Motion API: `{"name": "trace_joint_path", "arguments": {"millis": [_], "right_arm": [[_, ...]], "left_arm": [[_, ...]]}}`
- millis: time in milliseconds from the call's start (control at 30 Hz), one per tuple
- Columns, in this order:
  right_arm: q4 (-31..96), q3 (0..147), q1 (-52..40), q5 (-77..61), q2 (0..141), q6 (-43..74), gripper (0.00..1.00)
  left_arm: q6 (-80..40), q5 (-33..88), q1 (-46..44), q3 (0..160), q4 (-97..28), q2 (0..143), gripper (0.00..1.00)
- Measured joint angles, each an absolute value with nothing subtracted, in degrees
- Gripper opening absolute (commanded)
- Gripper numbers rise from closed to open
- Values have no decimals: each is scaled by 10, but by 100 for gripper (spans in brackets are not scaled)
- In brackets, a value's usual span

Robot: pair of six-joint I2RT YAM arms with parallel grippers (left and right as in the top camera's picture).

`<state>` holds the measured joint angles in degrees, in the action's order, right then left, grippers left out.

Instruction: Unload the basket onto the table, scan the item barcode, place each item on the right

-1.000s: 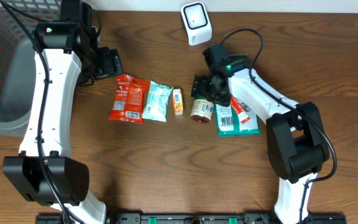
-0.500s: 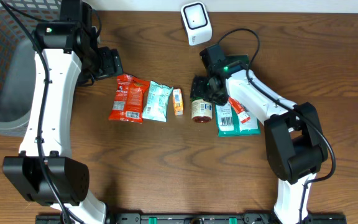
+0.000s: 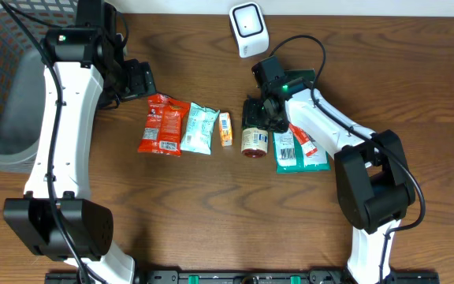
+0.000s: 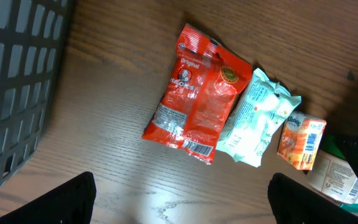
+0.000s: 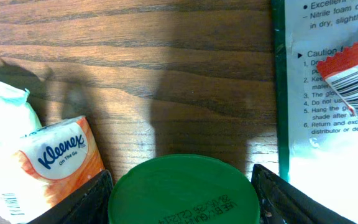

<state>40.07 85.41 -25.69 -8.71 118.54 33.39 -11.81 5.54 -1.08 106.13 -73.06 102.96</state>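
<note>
Dark wood tbl (image 3: 211, 205); L claw (image 4: 182, 196) wide open, empty; R claw (image 5: 180, 180) straddles green-lid jar (image 3: 253, 140), grip unclear.

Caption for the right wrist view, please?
Right gripper straddles a green jar lid, Kleenex pack at image left, printed packet at image right.

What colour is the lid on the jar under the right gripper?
Green lid, with a dark printed code on it; shows best in the right wrist view.

The snack bag (image 4: 197, 106) is red, the jar lid (image 5: 182, 186) green, the table (image 5: 166, 74) brown.
</note>
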Motion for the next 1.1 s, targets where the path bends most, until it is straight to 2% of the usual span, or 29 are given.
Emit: {"name": "trace_joint_path", "arguments": {"millis": [133,700,1100], "right_arm": [[402,854,-257,-87,1185,330,77],[406,850,-265,-83,1186,326,70],[413,848,-271,-83,1186,326,69]], "left_arm": [[-118,55,-11,1061,-731,1030,89],[-118,56,-11,1061,-731,1030,89],[-118,55,-11,1061,-731,1030,89]]}}
